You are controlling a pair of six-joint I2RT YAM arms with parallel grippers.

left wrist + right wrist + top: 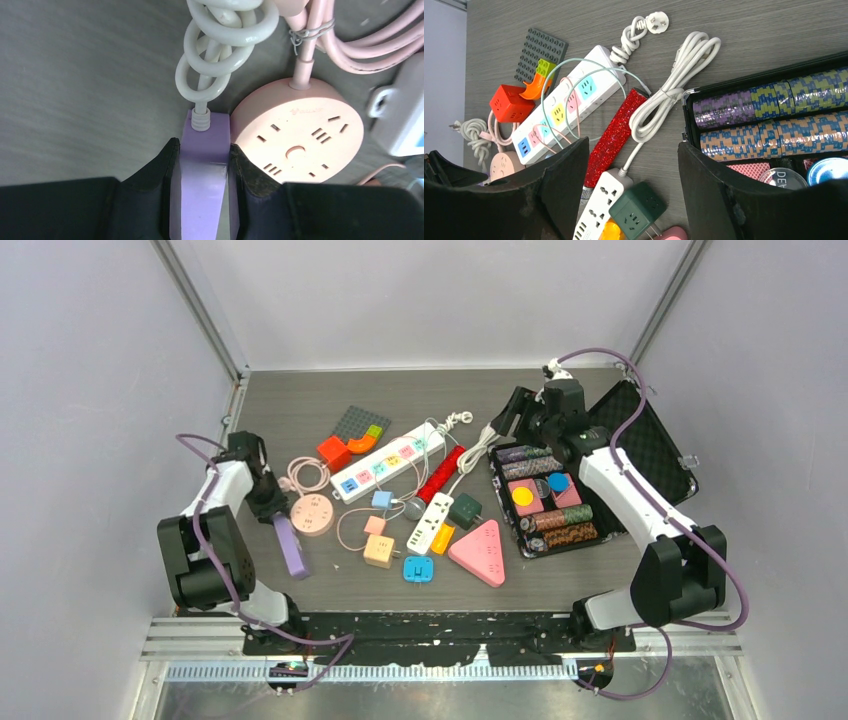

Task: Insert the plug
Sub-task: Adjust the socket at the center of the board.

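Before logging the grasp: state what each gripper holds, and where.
Left gripper holds the purple power strip by its sides near the cord end; right gripper holds nothing.

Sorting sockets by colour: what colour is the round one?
The round plastic socket is pale pink; clearest in left wrist view.

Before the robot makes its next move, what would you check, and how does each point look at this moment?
1. Left gripper gripping the purple strip: fingers press both sides. Ok.
2. White cord on the strip's end: coiled, not caught under the fingers. Ok.
3. Space beside the strip: the pink round socket lies right next to one finger; whether they touch, cannot tell.
4. Pink round socket's holes: facing up, uncovered. Ok.
5. Right gripper ready to help: open and empty, above the clutter. Ok.
6. A plug in hand: neither gripper holds one. Not ok.
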